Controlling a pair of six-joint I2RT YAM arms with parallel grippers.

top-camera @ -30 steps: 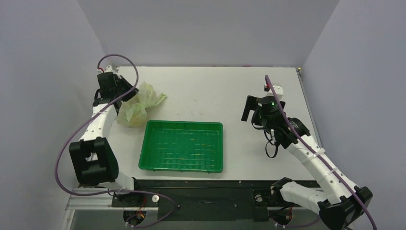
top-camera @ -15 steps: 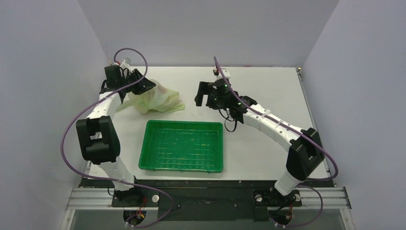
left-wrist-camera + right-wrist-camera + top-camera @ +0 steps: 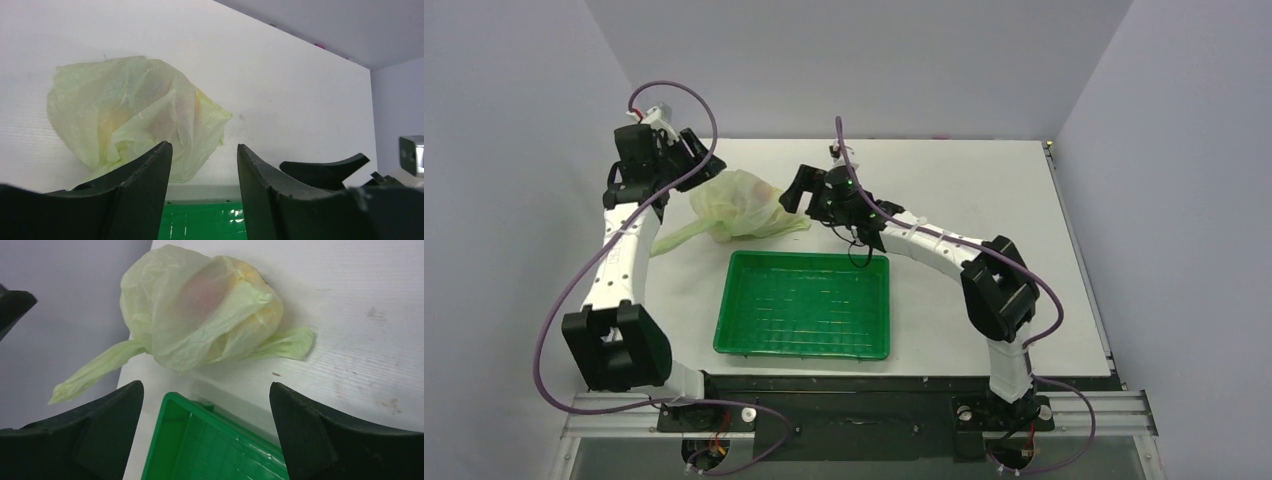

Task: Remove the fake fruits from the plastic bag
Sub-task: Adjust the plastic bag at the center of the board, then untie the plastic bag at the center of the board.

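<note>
Plainly, the plastic bag (image 3: 736, 204) lay bunched on the white table (image 3: 984, 180), toward the far left, just beyond the far-left corner of the green tray (image 3: 804, 310). It was closed around itself in a rounded lump. The fake fruits (image 3: 206, 290) showed only as tints through the thin film: a reddish patch near the top and a yellow-orange one to its right in the right wrist view. No fruit lay outside the bag, and how many were inside could not be told. One loop handle (image 3: 95, 371) trailed out flat to the near left, and a shorter flap (image 3: 286, 342) lay to the right.

The left gripper (image 3: 203, 146) hung at the bag's far-left side, its claw apart with nothing between the fingers (image 3: 142, 187); the bag sat beyond them, and whether they touched it could not be told. The right gripper (image 3: 205, 388) hovered just to the right of the bag, above the tray's far edge, its claw spread wide and empty, apart from the bag.
</note>
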